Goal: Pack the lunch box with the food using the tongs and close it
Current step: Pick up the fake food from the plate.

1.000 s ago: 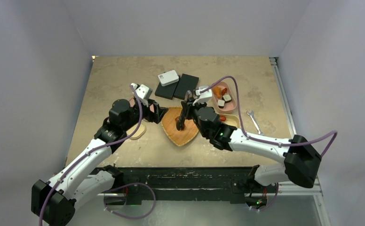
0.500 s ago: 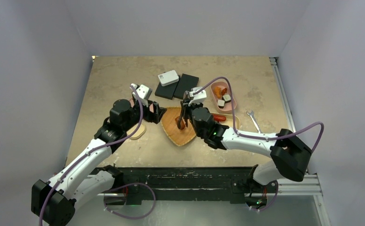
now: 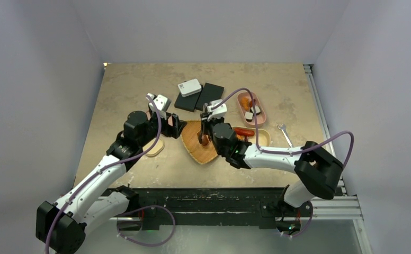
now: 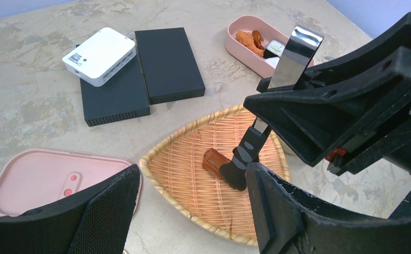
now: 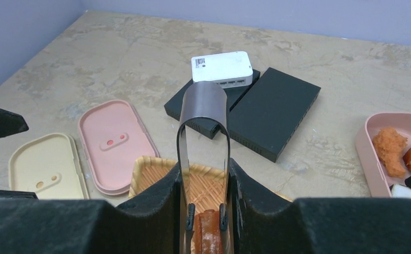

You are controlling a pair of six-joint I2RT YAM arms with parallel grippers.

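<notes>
My right gripper [image 5: 204, 177] is shut on the tongs [image 5: 203, 108], which point down into the wicker tray [image 3: 193, 150]. Their black tips [image 4: 235, 170] stand on either side of a brown-orange sausage piece [image 4: 213, 160] lying in that tray; I cannot tell whether they squeeze it. The pink lunch box [image 3: 261, 112] at the right holds orange and dark-and-white food [image 3: 250, 109]. A red sausage [image 3: 244, 131] lies in a cream box [image 3: 263, 138] beside it. My left gripper [image 4: 193, 177] hovers open at the tray's left edge, holding nothing.
A pink lid [image 5: 119, 142] and a cream lid [image 5: 47, 161] lie left of the tray. Two black boxes [image 3: 200, 97] with a white device [image 3: 189, 87] on top sit behind it. A small silver wrench [image 3: 286, 135] lies at the right.
My right wrist and forearm have swung left while the tongs' tips stayed over the tray, uncovering more of the cream box and its red sausage. The left arm has not moved.
</notes>
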